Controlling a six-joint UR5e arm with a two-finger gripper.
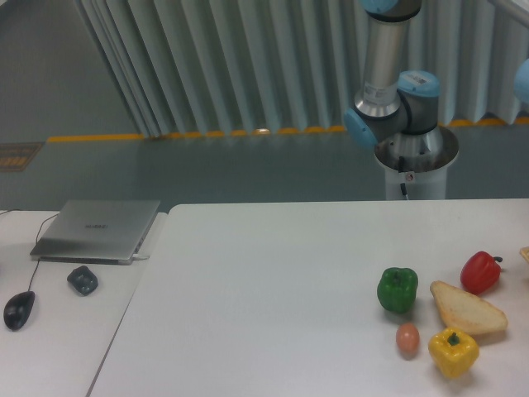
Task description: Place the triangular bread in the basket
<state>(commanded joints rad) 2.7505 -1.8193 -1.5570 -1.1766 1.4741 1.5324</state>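
The triangular bread [467, 310] lies flat on the white table at the right, between the red pepper and the yellow pepper. A small sliver of the pale tan basket [525, 253] shows at the right edge of the frame, just right of the red pepper. Only the arm's base and lower joints [397, 99] show at the back of the table. The gripper is out of view.
A green bell pepper [397, 289], a red bell pepper [480, 272], a yellow bell pepper [453, 351] and a small brown egg-shaped thing [407, 339] surround the bread. On the left side table are a closed laptop [99, 229], a mouse [18, 310] and a small dark object [83, 279].
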